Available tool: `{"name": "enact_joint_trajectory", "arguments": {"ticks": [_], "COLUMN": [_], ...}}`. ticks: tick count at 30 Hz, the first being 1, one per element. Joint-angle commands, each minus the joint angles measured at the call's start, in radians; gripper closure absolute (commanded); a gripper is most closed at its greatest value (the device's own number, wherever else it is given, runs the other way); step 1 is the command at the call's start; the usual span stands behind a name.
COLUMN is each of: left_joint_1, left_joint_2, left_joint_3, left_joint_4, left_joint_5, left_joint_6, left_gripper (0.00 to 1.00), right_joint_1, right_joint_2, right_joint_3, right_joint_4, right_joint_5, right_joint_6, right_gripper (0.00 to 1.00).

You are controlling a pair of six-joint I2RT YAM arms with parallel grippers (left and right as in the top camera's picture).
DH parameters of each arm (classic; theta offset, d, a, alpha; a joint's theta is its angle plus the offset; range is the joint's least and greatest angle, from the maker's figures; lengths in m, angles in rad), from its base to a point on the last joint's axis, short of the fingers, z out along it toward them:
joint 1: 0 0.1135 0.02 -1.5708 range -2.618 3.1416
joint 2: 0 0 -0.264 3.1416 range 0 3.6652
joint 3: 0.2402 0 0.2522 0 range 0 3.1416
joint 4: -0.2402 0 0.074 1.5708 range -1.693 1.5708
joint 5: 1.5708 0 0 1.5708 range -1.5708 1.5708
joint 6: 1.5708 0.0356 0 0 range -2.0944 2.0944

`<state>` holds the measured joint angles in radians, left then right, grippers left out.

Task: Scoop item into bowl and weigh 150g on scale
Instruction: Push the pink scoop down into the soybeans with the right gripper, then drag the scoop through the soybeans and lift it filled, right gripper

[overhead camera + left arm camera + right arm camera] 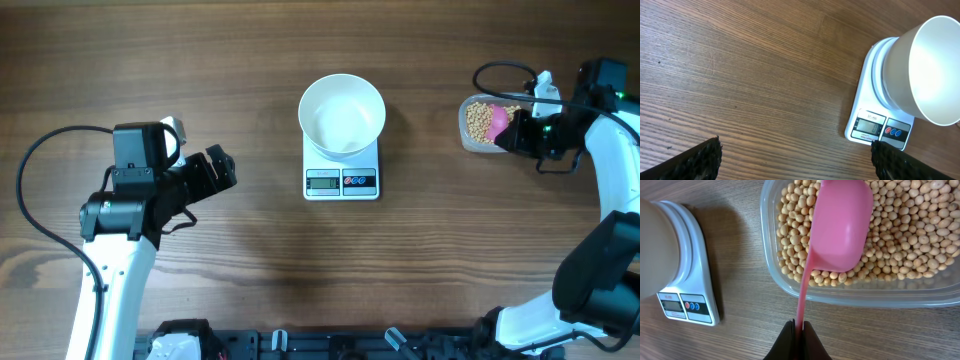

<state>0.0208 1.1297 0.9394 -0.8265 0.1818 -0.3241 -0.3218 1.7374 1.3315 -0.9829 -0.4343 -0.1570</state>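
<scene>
Right gripper (799, 327) clamps the pink scoop (840, 225) by its handle, over the soybeans (900, 240) at frame right; left gripper (222, 167) stands wide apart, empty, at left.

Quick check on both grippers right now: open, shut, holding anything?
Left gripper: open, jaws wide apart, holding nothing.
Right gripper: shut on the thin handle of the small pink plastic scoop.

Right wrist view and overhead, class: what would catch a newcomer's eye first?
The pink scoop, its handle pinched in the right gripper, lies over tan beans in a clear container at the far right. At the centre, a white bowl sits on the scale, apparently empty. The left gripper hangs open at the left.
</scene>
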Motion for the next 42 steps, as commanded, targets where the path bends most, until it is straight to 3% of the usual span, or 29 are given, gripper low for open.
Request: {"name": "enact_joint_trajectory", "arguments": {"ticks": [1,42], "left_joint_1": [0.005,0.005], "left_joint_2": [0.004,0.004], "left_joint_3": [-0.004,-0.004], "left_joint_4": [-0.008,-0.034], "left_joint_5": [0.012,0.012], "left_joint_6": [-0.006,-0.006], "left_gripper": [0.00,0.00], "right_joint_1": [-0.007,-0.139], "right_joint_2": [0.024,0.081], "right_joint_3": [-0.012,-0.012], "right_joint_4": [-0.017,-0.080], "right_joint_5": [-0.062,-0.275], "right_joint_6": [0.011,-0.028], "right_gripper": [0.96,0.96]}}
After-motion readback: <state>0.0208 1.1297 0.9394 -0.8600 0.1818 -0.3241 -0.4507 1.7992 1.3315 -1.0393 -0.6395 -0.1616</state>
